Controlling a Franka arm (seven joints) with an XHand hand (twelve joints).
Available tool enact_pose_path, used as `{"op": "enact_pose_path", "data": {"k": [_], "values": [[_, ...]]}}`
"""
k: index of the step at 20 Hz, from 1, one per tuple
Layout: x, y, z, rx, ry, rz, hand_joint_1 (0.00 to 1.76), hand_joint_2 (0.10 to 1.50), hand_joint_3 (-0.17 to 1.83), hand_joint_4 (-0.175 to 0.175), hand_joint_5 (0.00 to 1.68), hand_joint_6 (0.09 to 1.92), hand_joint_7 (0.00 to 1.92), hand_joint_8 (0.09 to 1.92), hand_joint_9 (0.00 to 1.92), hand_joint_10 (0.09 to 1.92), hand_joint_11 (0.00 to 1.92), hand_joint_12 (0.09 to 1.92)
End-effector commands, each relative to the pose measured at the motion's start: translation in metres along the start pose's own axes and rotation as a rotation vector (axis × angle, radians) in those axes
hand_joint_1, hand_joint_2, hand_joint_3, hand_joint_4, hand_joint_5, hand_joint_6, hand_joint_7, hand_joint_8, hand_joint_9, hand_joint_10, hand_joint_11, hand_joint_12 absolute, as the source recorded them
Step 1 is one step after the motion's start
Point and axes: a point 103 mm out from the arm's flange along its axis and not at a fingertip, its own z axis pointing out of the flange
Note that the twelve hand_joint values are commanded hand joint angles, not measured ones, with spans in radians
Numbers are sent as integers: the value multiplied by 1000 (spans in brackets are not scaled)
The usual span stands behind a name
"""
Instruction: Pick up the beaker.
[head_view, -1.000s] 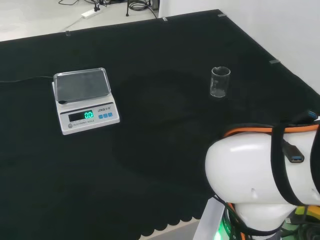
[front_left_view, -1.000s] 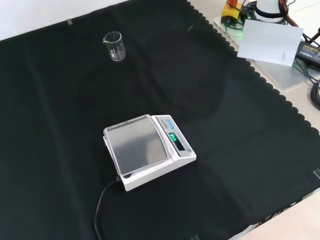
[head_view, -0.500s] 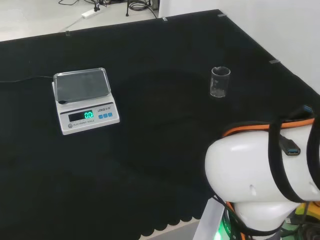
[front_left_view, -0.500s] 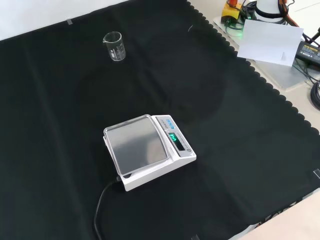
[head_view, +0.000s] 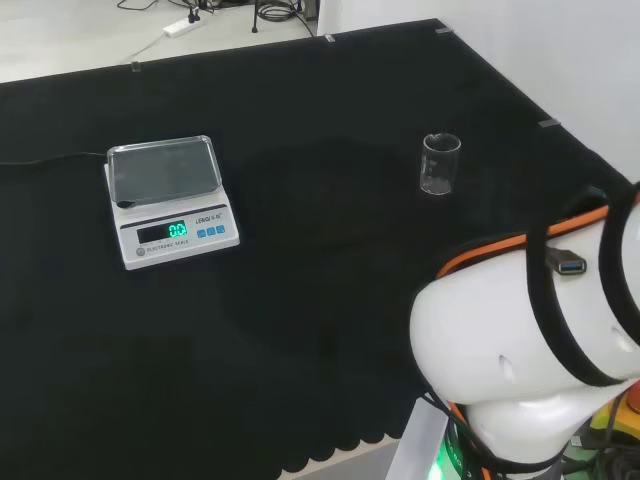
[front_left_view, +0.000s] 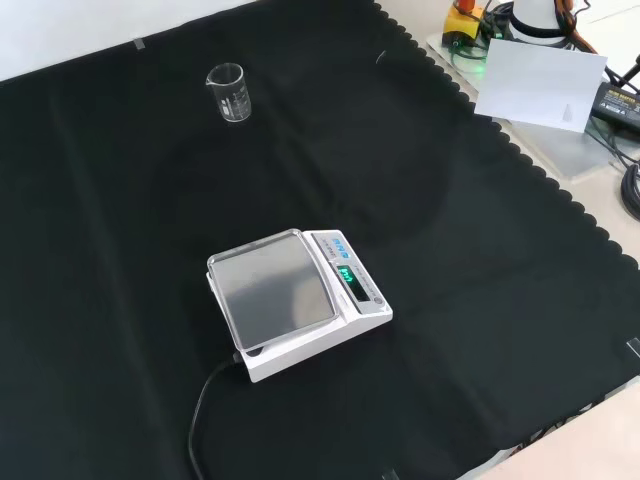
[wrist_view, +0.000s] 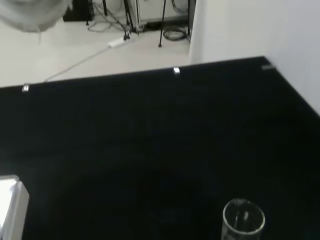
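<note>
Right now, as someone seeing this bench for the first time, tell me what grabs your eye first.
The white scale with its glowing green display stands out most, sitting mid-cloth in the front view with a dark cable trailing toward the near edge. Next comes the small clear beaker, upright and alone near the far left of that view. In the head view, the arm's big white link looms at lower right.

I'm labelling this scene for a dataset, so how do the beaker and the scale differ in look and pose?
The beaker is clear glass, while the scale is opaque white with a grey metal pan. The beaker stands tall and upright, a narrow cylinder; the scale sits low, flat and boxy. The scale has a lit green display and a black cable trailing from it; the beaker has neither and looks empty. Both rest on the black cloth, well apart, untouched.
</note>
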Motion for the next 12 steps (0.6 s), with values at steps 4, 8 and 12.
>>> {"op": "enact_pose_path", "data": {"k": [4, 8, 12], "values": [[-22, 51, 84, 73, 5, 22, 710, 595, 314, -15, 480, 189, 587, 656, 736, 703, 465, 1360], [-41, 63, 117, 111, 0, 48, 716, 596, 317, -15, 494, 195, 576, 655, 730, 704, 463, 1360], [-57, 72, 149, 130, 10, 68, 721, 594, 320, -14, 488, 192, 538, 646, 718, 704, 461, 1359]]}}
